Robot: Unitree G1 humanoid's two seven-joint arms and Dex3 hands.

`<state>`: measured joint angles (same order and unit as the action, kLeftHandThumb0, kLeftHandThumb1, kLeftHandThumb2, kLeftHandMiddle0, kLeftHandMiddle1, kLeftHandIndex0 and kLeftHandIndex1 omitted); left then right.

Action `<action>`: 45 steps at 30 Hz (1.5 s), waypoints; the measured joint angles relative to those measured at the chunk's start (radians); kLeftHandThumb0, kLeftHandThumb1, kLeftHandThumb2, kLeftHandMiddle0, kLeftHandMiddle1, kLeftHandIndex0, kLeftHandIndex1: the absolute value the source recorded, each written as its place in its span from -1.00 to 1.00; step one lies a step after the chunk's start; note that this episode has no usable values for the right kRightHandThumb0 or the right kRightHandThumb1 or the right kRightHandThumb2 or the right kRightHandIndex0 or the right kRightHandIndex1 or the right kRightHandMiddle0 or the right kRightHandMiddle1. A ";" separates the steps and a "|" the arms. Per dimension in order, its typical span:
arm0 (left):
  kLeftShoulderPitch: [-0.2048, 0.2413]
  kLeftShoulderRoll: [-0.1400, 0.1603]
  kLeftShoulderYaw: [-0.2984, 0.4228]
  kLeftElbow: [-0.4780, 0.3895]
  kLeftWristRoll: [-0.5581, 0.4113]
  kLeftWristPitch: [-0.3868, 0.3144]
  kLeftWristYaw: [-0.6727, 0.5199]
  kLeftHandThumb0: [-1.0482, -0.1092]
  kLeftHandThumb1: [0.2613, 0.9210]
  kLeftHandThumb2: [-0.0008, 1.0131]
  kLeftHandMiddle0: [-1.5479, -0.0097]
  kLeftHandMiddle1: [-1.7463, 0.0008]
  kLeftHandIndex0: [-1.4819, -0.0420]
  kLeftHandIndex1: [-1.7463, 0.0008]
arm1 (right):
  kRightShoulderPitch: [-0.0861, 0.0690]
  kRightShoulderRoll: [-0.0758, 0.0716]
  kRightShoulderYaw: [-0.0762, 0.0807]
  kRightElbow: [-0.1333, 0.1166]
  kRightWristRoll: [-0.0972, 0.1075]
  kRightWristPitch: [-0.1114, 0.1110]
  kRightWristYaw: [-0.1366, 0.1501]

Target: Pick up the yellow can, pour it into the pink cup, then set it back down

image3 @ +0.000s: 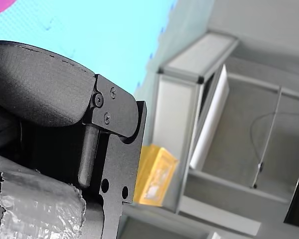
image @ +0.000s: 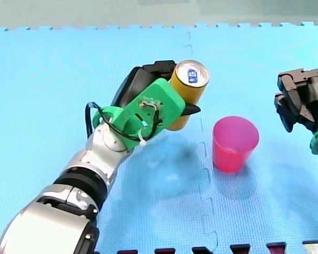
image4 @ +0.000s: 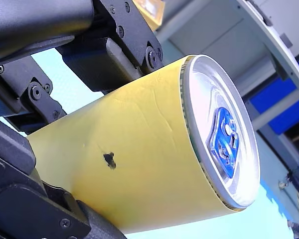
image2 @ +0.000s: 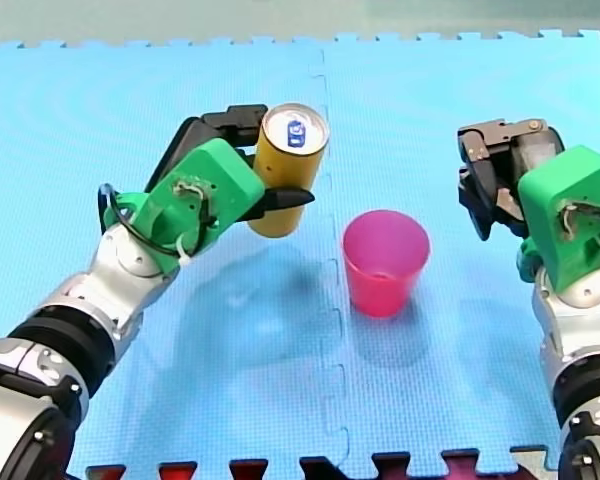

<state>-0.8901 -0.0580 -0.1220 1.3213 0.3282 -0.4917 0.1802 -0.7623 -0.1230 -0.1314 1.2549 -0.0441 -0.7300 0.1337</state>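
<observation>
"Second head view: what has the left hand (image2: 220, 165) got?"

"Fingers clamped round the yellow aluminium can (image2: 285, 170) at its middle, held aloft, tilted. Smooth thin wall, I'd judge: slippery, dentable, so grip mid-body. Pink plastic cup (image2: 385, 262) stands just beyond; empty right hand (image2: 500, 180) further out."

pink cup (image2: 384, 262) alone, free mat (image2: 130, 120) around it

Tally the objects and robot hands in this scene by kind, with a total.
Yellow can: 1, gripped by the left hand above the blue foam mat
Pink cup: 1, upright on the mat
Robot hands: 2, the right hand right of the cup, holding nothing
Total: 4
</observation>
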 measured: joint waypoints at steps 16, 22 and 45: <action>-0.014 -0.013 0.047 -0.013 -0.075 -0.037 -0.080 0.39 0.55 -1.00 -0.76 0.99 -0.69 0.99 | 0.000 0.000 -0.030 0.012 0.031 0.009 0.006; -0.019 -0.021 0.053 -0.015 -0.080 -0.037 -0.092 0.40 0.55 -1.00 -0.77 0.99 -0.69 1.00 | -0.001 0.000 -0.036 0.014 0.032 0.009 -0.004; -0.049 -0.036 0.022 -0.019 -0.051 -0.036 -0.076 0.43 0.57 -1.00 -0.75 1.00 -0.68 1.00 | -0.004 -0.005 -0.037 0.024 0.014 0.020 -0.042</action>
<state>-0.9388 -0.0939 -0.1004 1.3023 0.2770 -0.5274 0.1040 -0.7661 -0.1276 -0.1689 1.2787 -0.0299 -0.7105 0.0920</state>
